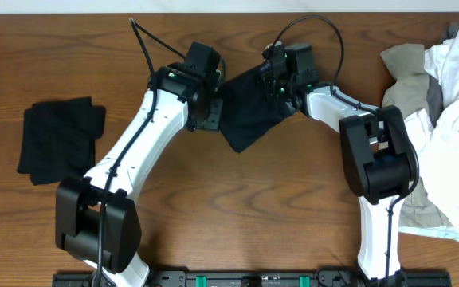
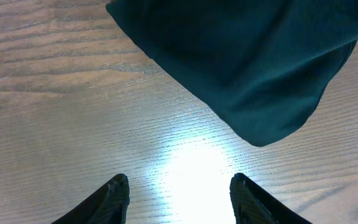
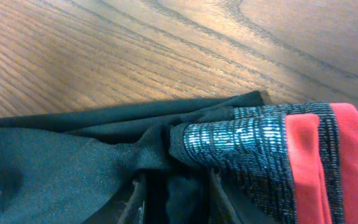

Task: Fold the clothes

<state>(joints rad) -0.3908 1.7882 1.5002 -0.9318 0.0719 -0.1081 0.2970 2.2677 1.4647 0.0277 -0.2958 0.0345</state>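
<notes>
— Since the left gripper [image 2: 179, 186] has its two fingers [image 2: 114, 199] apart with nothing between them, is it just waiting?

— I think so. It hangs well above the bare table [image 2: 55, 93], just left of the trousers [image 2: 247, 56], and it touches no cloth. From there it could go down and grab the round dark corner right in front of it.

— And the right gripper [image 3: 176, 199]?

— It is at the right edge of the trousers, where the waistband [image 3: 247, 155] is. Dark cloth is bunched up between its fingers. They are mostly hidden, so I cannot tell if they are pinching the cloth or loose around it.

— Why that spot?

— I guess the waistband is a good end to hold. It looks thicker, so it would slip less when the trousers get pulled.

— What do the trousers look like?

— Dark navy, soft and thin. They lie on the table between the two grippers folded into a compact, fairly flat shape. The waistband is shiny grey with a red edge [image 3: 303, 162], and it is doubled over on itself.

— So the folding is not done?

— Not for these, I think. Well left of the trousers lies a black garment [image 1: 58, 139] that looks folded. Well right of the trousers is a pile of clothes [image 1: 453, 119], white and khaki, all in a heap.
</notes>
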